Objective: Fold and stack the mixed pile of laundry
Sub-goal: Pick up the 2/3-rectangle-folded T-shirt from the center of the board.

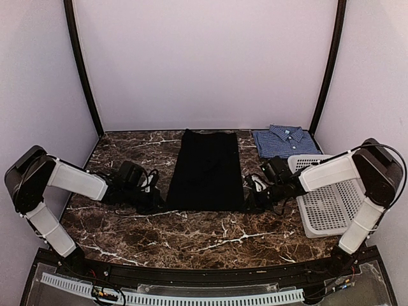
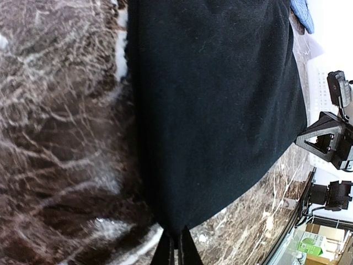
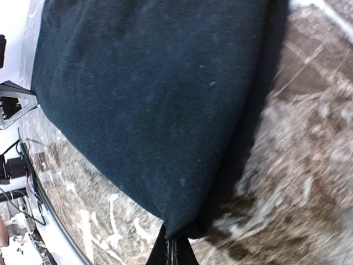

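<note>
Black fabric is nipped in the left pincer, whose two fingers are pressed together on the near left corner of the black garment. No gap shows between them in the left wrist view. From that pincer the garment stretches away flat over the brown marble table, a long dark rectangle running toward the back wall, with bare marble on the pincer's outer side. Across the garment's near edge from it, the right pincer is likewise closed tight. Its fingers are clamped on the near right corner, where the cloth comes to a point between the fingertips. Both pincers sit low at the table surface, one at each near corner, with the garment's near edge running straight between them. Beyond the right pincer and a little to its outer side, the blue-and-white checked shirt lies folded near the back right of the table, collar showing. It is apart from the black garment, with a strip of marble between the two. Its near edge meets the far rim of the white perforated basket; whether it overlaps the rim cannot be told. The basket lies just to the right pincer's outer side, partly under that arm.
</note>
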You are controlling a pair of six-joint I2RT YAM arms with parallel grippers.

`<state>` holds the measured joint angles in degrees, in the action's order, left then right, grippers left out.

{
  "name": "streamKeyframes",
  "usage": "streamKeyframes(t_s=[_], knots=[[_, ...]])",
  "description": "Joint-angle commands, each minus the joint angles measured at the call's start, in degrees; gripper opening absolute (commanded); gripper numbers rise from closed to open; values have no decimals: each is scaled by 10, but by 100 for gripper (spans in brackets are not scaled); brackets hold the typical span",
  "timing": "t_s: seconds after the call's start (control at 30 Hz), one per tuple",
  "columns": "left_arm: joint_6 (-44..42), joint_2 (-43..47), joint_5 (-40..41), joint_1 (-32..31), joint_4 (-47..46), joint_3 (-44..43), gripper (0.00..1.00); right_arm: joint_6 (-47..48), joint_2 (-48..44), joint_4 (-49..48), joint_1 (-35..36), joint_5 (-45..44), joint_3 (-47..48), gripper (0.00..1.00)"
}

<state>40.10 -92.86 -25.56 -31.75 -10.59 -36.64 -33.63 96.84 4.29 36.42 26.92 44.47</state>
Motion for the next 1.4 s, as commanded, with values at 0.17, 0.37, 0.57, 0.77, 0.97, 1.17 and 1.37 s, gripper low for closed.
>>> streamKeyframes(t_s=[0.17,0.37,0.57,0.77,0.97,1.17,1.37], knots=[[26,51,16,-63,14,27,0,-20,-48,15,55,-10,-23,0],[48,97,25,-67,4,86,0,-34,-111,23,57,-25,-70,0],[52,128,15,-74,11,103,0,-37,-130,24,60,-16,-88,0],[54,171,20,-99,54,109,0,-37,-159,50,81,-15,-107,0],[62,250,22,-131,109,109,0,-61,-211,66,122,-14,-120,0],[56,335,66,-135,228,63,0,-60,-296,154,122,-61,-70,0],[15,297,140,-125,282,-45,0,-13,-283,217,77,-94,26,0]])
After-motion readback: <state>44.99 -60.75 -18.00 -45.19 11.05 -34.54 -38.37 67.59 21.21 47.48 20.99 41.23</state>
